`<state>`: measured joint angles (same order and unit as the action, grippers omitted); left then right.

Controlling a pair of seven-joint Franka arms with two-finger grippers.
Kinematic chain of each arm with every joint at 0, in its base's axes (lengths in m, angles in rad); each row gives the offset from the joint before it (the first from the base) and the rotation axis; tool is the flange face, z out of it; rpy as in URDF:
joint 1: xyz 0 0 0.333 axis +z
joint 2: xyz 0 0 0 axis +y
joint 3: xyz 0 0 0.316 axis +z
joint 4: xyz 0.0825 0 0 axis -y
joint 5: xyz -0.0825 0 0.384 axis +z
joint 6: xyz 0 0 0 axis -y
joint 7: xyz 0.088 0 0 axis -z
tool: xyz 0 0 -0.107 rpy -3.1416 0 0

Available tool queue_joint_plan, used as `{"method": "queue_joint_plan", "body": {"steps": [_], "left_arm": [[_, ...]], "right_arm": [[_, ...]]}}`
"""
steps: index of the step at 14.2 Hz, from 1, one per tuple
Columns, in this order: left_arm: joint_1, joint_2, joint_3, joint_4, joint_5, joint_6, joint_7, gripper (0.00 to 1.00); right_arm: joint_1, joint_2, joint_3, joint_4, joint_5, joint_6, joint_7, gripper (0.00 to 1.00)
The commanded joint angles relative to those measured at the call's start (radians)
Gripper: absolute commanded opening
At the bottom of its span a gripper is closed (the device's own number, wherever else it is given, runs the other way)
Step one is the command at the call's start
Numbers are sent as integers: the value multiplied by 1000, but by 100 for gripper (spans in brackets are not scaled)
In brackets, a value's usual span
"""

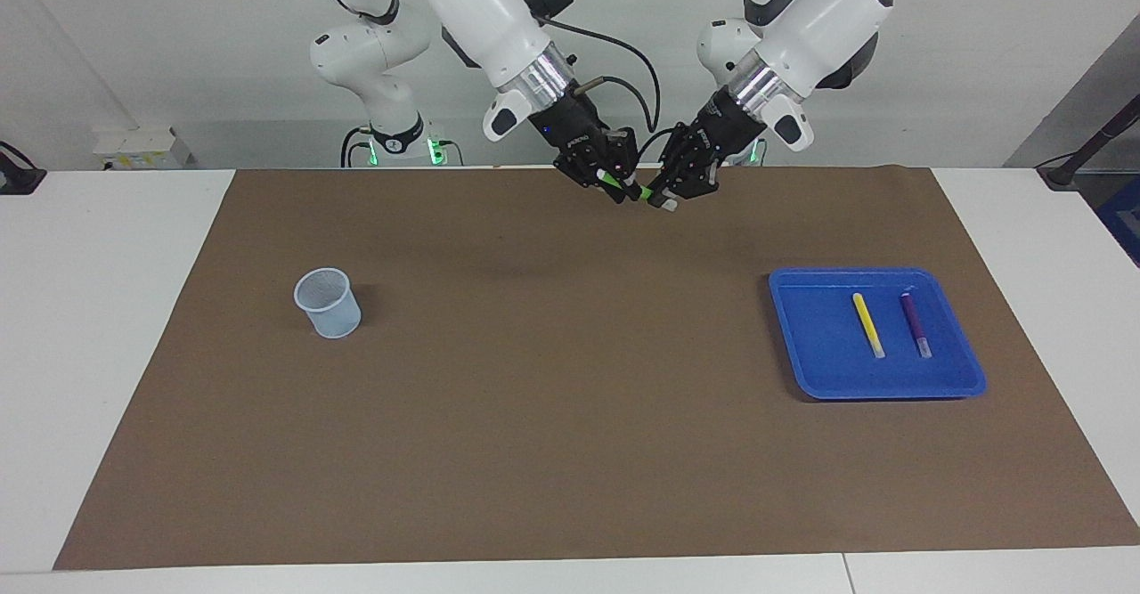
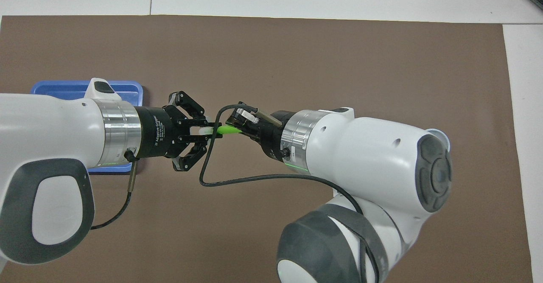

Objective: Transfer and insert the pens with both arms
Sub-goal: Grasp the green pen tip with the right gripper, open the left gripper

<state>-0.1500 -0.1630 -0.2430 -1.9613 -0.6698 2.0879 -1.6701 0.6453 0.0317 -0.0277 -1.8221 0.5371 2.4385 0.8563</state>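
Observation:
The green pen (image 1: 634,191) (image 2: 227,129) hangs in the air over the middle of the brown mat, between both hands. My left gripper (image 1: 666,197) (image 2: 207,133) is shut on its whitish end. My right gripper (image 1: 614,181) (image 2: 239,126) has its fingers part open around the green end. The yellow pen (image 1: 868,325) and the purple pen (image 1: 916,324) lie side by side in the blue tray (image 1: 810,345) toward the left arm's end of the table.
A pale mesh cup (image 1: 328,302) stands upright on the brown mat (image 1: 570,416) toward the right arm's end. In the overhead view, only a strip of the blue tray (image 2: 63,88) shows past the left arm. A black cable (image 2: 254,177) loops under the right wrist.

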Motion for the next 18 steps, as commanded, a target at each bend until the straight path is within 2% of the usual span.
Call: {"method": "queue_joint_plan", "body": {"steps": [1,2,3,10,11,12,13,14,16,18], "left_arm": [[-17,-33,10,-39,-19,21,-16,0],[-19,-33,10,-39,-19,21,-20,0],[-17,-33,10,-39,-19,21,-20,0],[-17,-38,10,-39,-19,21,-20,0],[-17,-36,10,-39,-19,26,-17,12],[-17,-38,11,-40,-19,41,-20,53],[-17,-38,11,-45,-19,64,-43,78],[-16,-39,11,-51,-19,95,-107,81],[-11,-39,13,-51,-19,121,-146,81],[-10,-46,13,-51,-19,113,-140,81]], "right_arm": [[2,-24,0,-6,23,-4,12,26],[2,-24,0,-6,23,-3,12,10],[1,-24,0,-6,23,-3,10,0],[-6,-21,0,-5,23,4,1,0],[-4,-21,0,-5,23,2,1,0],[-6,-21,0,-5,23,2,1,0],[-6,-21,0,-5,23,2,0,0],[-6,-21,0,-5,23,2,-2,0],[-9,-21,-1,-5,23,-4,-31,0],[-21,-24,-8,-6,15,-48,-144,0]]}}
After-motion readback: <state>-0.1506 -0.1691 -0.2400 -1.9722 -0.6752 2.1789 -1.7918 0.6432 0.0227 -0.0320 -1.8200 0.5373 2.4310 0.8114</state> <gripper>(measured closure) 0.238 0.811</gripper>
